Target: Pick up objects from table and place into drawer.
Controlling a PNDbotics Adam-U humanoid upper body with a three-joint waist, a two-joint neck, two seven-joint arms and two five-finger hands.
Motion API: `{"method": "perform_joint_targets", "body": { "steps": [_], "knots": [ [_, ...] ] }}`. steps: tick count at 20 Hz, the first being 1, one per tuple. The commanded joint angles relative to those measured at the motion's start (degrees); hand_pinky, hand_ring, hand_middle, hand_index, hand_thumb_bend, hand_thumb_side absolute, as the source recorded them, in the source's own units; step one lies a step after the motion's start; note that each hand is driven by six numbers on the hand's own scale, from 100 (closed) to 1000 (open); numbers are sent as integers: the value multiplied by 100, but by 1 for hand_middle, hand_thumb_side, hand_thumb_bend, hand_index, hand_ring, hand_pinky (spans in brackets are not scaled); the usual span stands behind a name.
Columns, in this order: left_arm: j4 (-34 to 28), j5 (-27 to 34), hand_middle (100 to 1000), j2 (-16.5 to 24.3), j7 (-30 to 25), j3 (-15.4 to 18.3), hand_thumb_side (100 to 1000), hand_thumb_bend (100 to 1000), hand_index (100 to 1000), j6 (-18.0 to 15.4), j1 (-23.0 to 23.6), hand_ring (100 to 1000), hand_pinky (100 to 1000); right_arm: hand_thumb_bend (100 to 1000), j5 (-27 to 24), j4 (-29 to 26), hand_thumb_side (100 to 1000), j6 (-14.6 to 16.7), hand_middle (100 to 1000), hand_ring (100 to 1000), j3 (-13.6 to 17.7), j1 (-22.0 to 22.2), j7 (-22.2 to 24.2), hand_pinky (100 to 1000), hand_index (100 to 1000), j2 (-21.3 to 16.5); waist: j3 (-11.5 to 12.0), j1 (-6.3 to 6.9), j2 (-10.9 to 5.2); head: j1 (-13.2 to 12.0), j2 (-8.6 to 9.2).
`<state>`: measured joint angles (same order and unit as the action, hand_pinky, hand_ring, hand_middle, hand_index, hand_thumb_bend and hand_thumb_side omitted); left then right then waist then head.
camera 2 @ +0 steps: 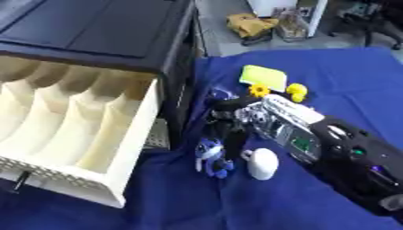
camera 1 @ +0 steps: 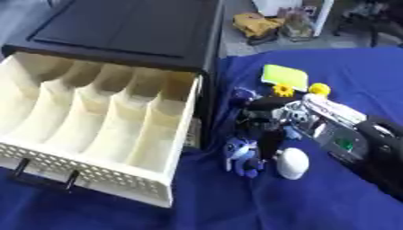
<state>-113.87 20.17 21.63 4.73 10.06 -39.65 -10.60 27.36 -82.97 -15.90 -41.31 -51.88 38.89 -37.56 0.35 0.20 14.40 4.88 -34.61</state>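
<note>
A cream drawer [camera 1: 169, 188] with several long compartments stands pulled out of a black cabinet [camera 1: 134, 27] at the left; nothing shows inside it. On the blue cloth to its right lies a small blue-purple plush toy [camera 1: 242, 155], and a white mug [camera 1: 293, 162] rests just right of it. My right arm comes in from the lower right, and its hand [camera 1: 264, 112] hangs just above and behind the plush toy. Whether it touches the toy is unclear. A yellow-green flat pad [camera 1: 285, 75], a yellow flower piece [camera 1: 283, 90] and a small yellow round thing [camera 1: 319, 88] lie farther back.
The blue cloth [camera 1: 260, 202] covers the table, with bare cloth along the front and right. The drawer's front wall juts toward the near edge, with a black handle [camera 1: 43, 177] on it. Beyond the table, yellow and other clutter [camera 1: 256, 23] sits on the floor.
</note>
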Motion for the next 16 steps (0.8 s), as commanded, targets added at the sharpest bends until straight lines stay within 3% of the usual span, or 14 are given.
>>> {"method": "perform_joint_targets", "body": {
  "steps": [1, 9, 16],
  "knots": [
    [-73, 14, 749, 58, 4, 53, 1000, 619, 890, 16, -53, 907, 848, 677, 49, 4, 240, 12, 472, 704, 43, -47, 58, 650, 673, -45, 12, 2, -74, 45, 71],
    [-73, 26, 747, 38, -1, 60, 1000, 616, 890, 21, -56, 906, 845, 685, 92, 64, 260, 54, 491, 718, 45, 29, 199, 664, 700, 28, 30, 10, -56, 80, 90],
    [-73, 24, 745, 14, -4, 61, 1000, 602, 888, 34, -54, 891, 836, 659, 151, 143, 235, 55, 427, 682, 88, 65, 18, 649, 580, 156, 66, 10, -42, 130, 133]
  ]
}}
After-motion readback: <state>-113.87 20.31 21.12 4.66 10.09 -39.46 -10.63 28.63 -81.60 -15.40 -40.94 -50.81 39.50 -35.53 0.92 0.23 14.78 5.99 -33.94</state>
